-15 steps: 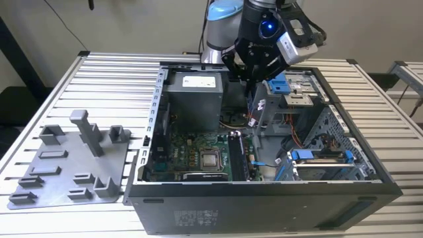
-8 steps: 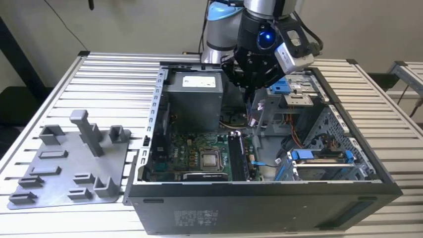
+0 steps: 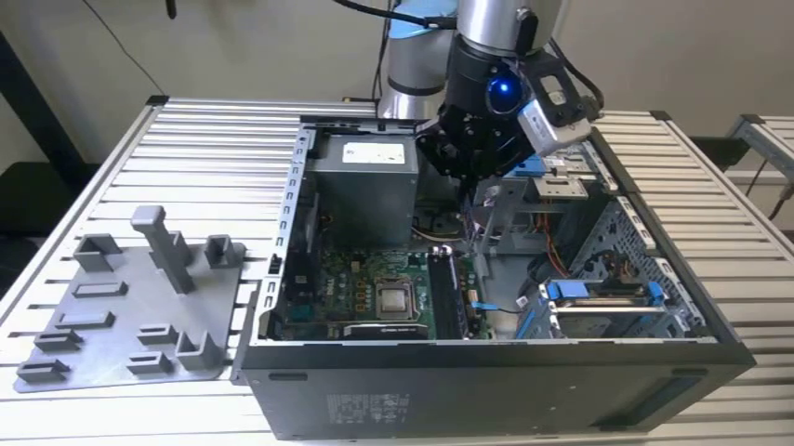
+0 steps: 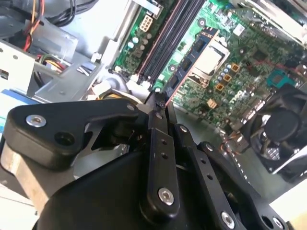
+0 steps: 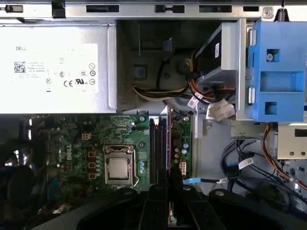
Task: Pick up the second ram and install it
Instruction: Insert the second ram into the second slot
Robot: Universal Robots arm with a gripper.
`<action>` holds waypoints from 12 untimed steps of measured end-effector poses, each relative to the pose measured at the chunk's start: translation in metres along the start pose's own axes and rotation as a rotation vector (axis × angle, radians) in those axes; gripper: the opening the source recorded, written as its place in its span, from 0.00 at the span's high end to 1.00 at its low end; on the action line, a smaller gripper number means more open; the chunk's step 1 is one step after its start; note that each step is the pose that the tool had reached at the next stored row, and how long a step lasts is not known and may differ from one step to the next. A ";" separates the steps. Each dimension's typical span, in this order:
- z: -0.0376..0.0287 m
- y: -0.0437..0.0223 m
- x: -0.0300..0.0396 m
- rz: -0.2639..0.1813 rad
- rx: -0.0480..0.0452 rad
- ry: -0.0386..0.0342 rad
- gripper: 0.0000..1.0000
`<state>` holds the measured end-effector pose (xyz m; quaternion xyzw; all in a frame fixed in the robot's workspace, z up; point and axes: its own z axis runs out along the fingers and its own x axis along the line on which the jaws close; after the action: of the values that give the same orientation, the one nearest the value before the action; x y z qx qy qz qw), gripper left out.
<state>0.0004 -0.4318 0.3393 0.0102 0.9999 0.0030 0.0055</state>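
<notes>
In the exterior view my gripper [image 3: 475, 178] hangs inside the open computer case [image 3: 496, 362], above the motherboard. It is shut on the second ram [image 3: 477, 223], a thin stick hanging downward from the fingers. In the first wrist view the ram [image 5: 169, 143] shows edge-on as a narrow line running out from the gripper [image 5: 169, 190], just beside the long black memory slots [image 5: 156, 148]. The second wrist view has the gripper [image 4: 160, 103] with its black fingers pressed together, and the slots [image 4: 168, 38] lie beyond them. The slots [image 3: 443, 288] lie below the ram.
A grey power supply [image 3: 360, 186] fills the case's back corner, with bundled cables [image 5: 168, 91] beside it. The processor socket [image 5: 118, 168] lies next to the slots. A blue drive cage [image 3: 596, 293] stands at the exterior view's right. The grey holder plate [image 3: 125, 316] lies outside the case.
</notes>
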 end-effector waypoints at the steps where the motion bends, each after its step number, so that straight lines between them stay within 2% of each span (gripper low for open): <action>1: 0.0017 -0.0017 0.0000 -0.005 -0.0011 0.0010 0.86; 4: 0.0071 -0.0069 0.0009 -0.006 -0.0016 0.0031 0.86; 12: 0.0206 -0.0155 0.0019 -0.006 -0.0013 0.0044 0.86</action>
<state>-0.0016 -0.4471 0.3186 0.0073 1.0000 0.0036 0.0033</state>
